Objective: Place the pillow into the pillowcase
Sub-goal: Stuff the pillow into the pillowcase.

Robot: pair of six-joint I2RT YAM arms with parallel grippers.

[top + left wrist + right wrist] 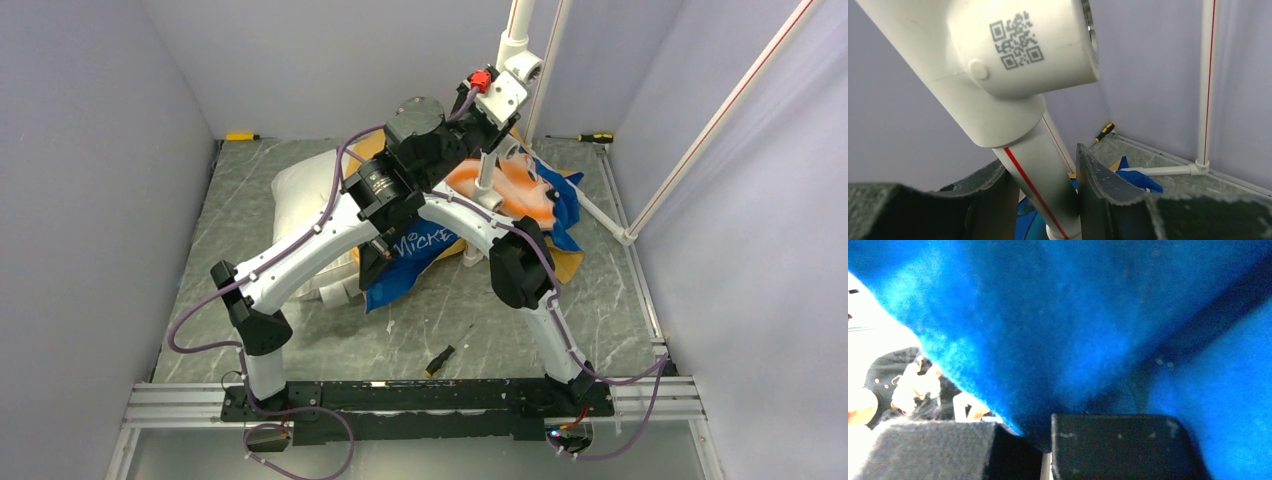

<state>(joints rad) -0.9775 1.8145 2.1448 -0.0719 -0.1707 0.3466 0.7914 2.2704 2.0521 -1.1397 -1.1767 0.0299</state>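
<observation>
plainly, the pillow [300, 190] is a plump, white, soft-sided cushion lying on the grey marbled table [300, 340], left of centre toward the back, its near edge under the left arm. the pillowcase [425, 250] is a limp, crumpled heap just right of it and touching it. its fleecy blue side carries white lettering that reads "micke" before a fold cuts it off, and an orange side billows up behind. the right gripper [378, 255] has its dark, grainy fingers pressed together on a fold of that blue cloth, which drapes down into the pinch in the right wrist view. the left gripper [508, 85] is raised at the back by a smooth white plastic pipe [1023, 150] with a thin red line along it. its rough black fingers [1093, 175] stand apart, one on each side of the round tube, but whether they press on it cannot be told. above them sits a bulbous tee fitting [1013, 90] printed with a black qr code [1015, 40]. a screwdriver [1105, 131] with a yellow and black handle lies by the far wall.
</observation>
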